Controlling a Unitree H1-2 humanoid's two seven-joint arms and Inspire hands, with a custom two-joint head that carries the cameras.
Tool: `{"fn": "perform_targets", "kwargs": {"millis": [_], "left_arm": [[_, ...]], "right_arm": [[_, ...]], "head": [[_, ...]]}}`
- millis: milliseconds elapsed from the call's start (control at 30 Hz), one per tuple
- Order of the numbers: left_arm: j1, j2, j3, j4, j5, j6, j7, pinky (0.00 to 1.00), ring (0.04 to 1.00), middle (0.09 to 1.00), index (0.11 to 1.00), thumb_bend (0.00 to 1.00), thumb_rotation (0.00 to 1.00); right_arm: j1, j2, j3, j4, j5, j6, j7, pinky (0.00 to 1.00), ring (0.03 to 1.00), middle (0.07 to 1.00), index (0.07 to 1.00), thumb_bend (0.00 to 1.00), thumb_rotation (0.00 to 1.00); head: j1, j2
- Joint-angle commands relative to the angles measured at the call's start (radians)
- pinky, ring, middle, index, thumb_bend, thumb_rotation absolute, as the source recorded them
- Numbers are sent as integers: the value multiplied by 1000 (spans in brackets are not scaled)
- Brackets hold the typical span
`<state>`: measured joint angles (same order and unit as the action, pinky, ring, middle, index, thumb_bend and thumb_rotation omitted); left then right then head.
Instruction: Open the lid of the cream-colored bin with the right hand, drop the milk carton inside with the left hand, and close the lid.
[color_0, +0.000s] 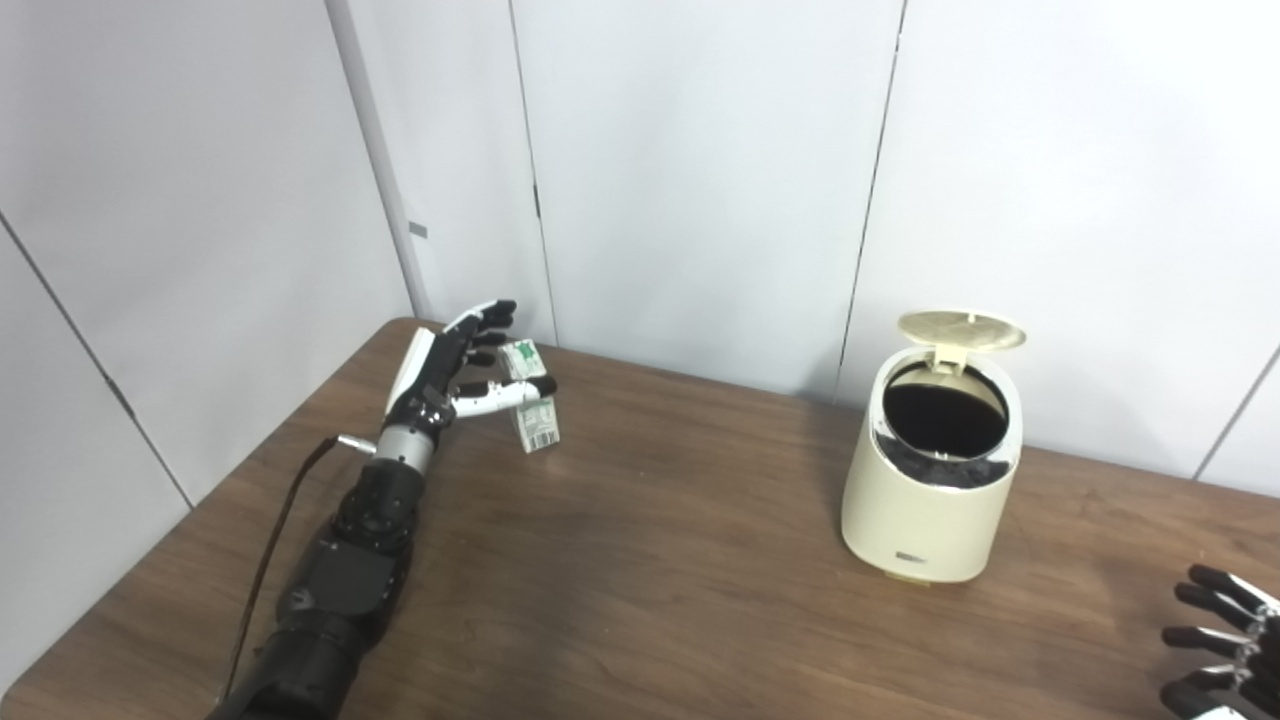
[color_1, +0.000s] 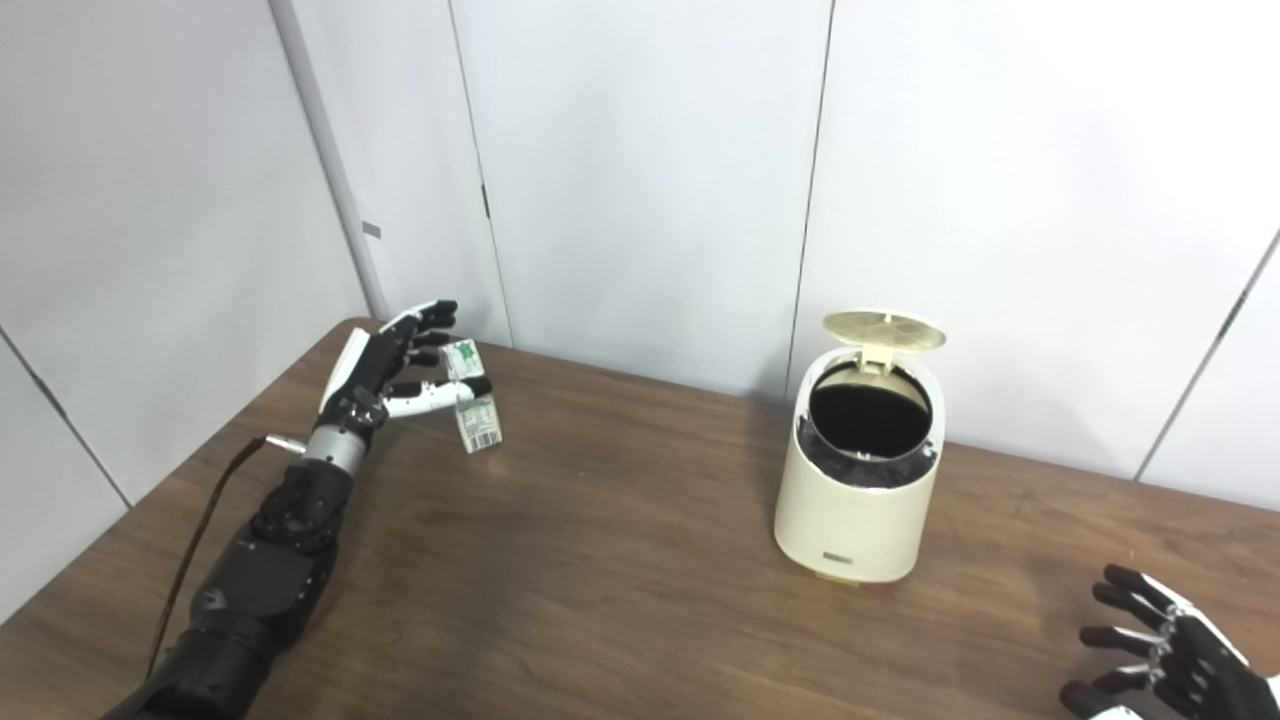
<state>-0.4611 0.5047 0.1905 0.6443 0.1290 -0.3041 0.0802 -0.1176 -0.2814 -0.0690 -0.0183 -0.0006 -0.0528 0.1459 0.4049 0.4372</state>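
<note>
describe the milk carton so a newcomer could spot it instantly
Start at the brown wooden table and go to its far left corner. There the left hand, still open, reaches beside a small white and green milk carton, far from the open cream-colored bin.

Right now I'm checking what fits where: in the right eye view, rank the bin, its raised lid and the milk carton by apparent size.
1. Cream-colored bin, clearly largest.
2. Lid, seen nearly edge-on.
3. Milk carton, smallest, partly covered by the left hand; carton and lid are close, so that order is unsure.
</note>
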Motion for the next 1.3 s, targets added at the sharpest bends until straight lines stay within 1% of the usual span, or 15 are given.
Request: {"fn": "perform_targets", "kwargs": {"millis": [0, 100, 167, 300, 400, 500, 600, 700, 833, 900, 1000, 1100, 1167, 1267], "left_arm": [[-42, 25, 7, 1, -7, -48, 25, 754, 790, 820, 846, 1000, 301], [-42, 12, 14, 16, -33, -51, 22, 774, 795, 817, 838, 1000, 280], [-41, 8, 12, 23, -28, -58, 31, 761, 787, 806, 827, 1000, 269], [-39, 2, 13, 24, -34, -37, 27, 762, 775, 796, 822, 1000, 273], [-37, -2, 14, 20, -24, -19, 39, 735, 759, 788, 816, 1000, 283], [-37, -2, 7, 28, -12, -17, 48, 706, 736, 772, 802, 989, 247], [-34, -7, 5, 25, -7, -1, 57, 701, 731, 763, 803, 969, 218], [-34, -11, 3, 32, -1, -6, 73, 675, 721, 754, 795, 964, 208], [-43, -21, 2, 72, 1, -31, 107, 668, 712, 738, 778, 971, 206], [-49, -26, 5, 84, -6, -30, 117, 668, 709, 731, 773, 969, 200], [-55, -28, 3, 107, 0, -49, 140, 660, 703, 723, 762, 950, 198], [-61, -31, 1, 123, 9, -51, 169, 656, 700, 719, 756, 943, 195], [-66, -32, -2, 137, 14, -61, 186, 633, 687, 710, 746, 930, 182], [-72, -34, -4, 153, 16, -77, 214, 624, 681, 705, 737, 913, 163]], "right_arm": [[-19, -22, -13, -32, 12, -25, 4, 438, 655, 787, 786, 1000, 447], [-18, -24, -13, -31, 5, -26, 1, 442, 658, 788, 790, 1000, 454], [-17, -24, -13, -29, 9, -27, 2, 450, 664, 792, 792, 1000, 462], [-14, -26, -14, -33, 17, -25, 8, 455, 669, 795, 794, 1000, 457], [-11, -25, -14, -39, 18, -23, 8, 458, 666, 794, 795, 1000, 453], [-7, -23, -15, -39, 22, -25, 10, 463, 674, 798, 797, 1000, 450], [-4, -22, -17, -39, 25, -20, 11, 463, 677, 797, 793, 1000, 454], [1, -22, -17, -41, 25, -19, 12, 467, 680, 793, 792, 1000, 457], [7, -24, -20, -35, 30, -30, 17, 474, 687, 797, 794, 1000, 462], [10, -24, -21, -38, 33, -25, 17, 474, 689, 796, 791, 1000, 462], [16, -23, -23, -45, 44, -16, 22, 467, 686, 799, 786, 1000, 458], [20, -24, -23, -46, 47, -18, 23, 469, 681, 797, 782, 1000, 457], [22, -26, -21, -44, 42, -24, 23, 482, 684, 799, 784, 1000, 459], [25, -26, -20, -48, 41, -23, 23, 488, 689, 804, 787, 1000, 461]], "head": [[0, 1], [1, 2], [1, 2], [-1, 4], [-3, 5], [-5, 7], [-5, 8], [-7, 10], [-9, 14], [-10, 16], [-9, 19], [-8, 22], [-7, 22], [-6, 24]]}}
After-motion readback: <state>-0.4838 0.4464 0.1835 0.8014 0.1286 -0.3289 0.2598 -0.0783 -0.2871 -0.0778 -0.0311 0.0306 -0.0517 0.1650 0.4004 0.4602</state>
